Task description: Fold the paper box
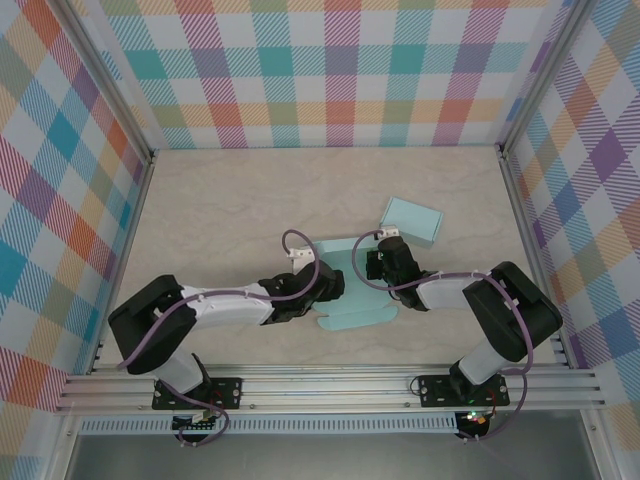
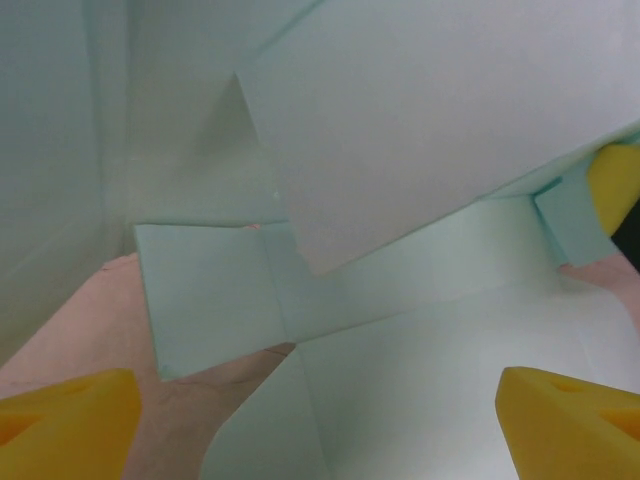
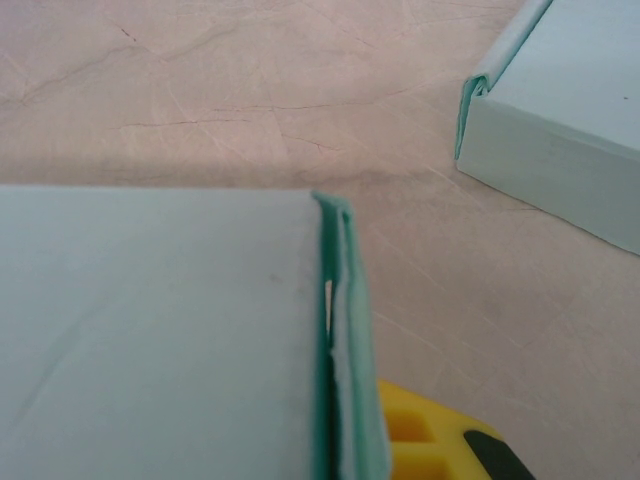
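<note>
The pale teal paper box (image 1: 352, 300) lies partly folded at the table's middle, between both arms. My left gripper (image 1: 326, 286) is at its left side. In the left wrist view the left gripper (image 2: 320, 430) is open wide, its yellow fingertips (image 2: 65, 420) at the bottom corners, with the box floor (image 2: 420, 380) and loose flaps (image 2: 210, 295) spread in front of them, ungripped. My right gripper (image 1: 380, 268) is at the box's right side. In the right wrist view the right gripper (image 3: 350, 440) is shut on a doubled-over box wall (image 3: 335, 330), one yellow finger (image 3: 430, 440) showing behind it.
A second, finished teal box (image 1: 412, 220) sits just behind the right gripper, and its corner (image 3: 560, 130) appears at upper right in the right wrist view. Plaid walls enclose the marble-look table (image 1: 220, 210) on three sides.
</note>
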